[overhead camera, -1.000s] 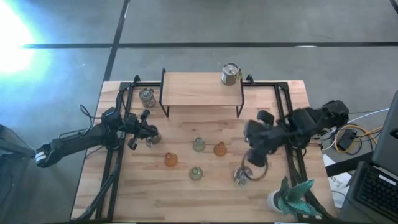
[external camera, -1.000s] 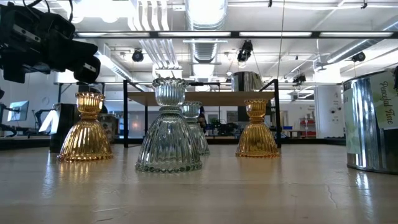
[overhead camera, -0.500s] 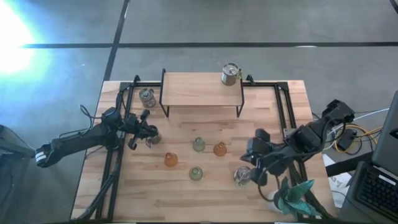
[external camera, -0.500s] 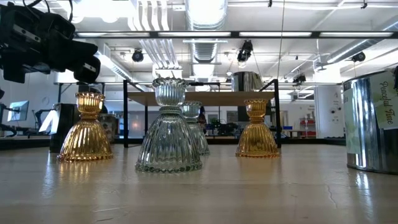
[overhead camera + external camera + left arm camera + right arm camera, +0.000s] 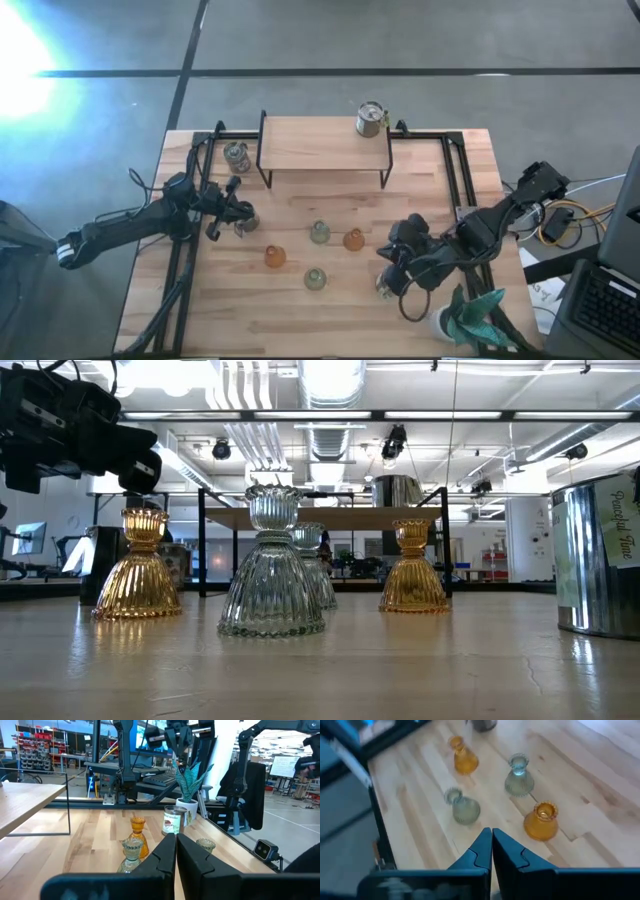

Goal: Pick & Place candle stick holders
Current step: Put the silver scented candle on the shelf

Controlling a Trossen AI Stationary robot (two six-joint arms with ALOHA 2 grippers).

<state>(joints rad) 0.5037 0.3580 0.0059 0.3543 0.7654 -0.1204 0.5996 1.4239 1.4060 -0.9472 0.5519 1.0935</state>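
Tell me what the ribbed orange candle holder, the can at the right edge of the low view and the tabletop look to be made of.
Orange candle holder: likely amber glass, glossy and see-through, with moulded ribs.
Can: seemingly metal, silvery mottled sheen, with a paper label.
Tabletop: wood, pale planks with visible grain and seams.

Right gripper (image 5: 491, 836), fingers pressed together, above the wooden table (image 5: 600, 780).
Ahead of the fingertips: two amber holders (image 5: 540, 821) and two pale green holders (image 5: 464, 808).
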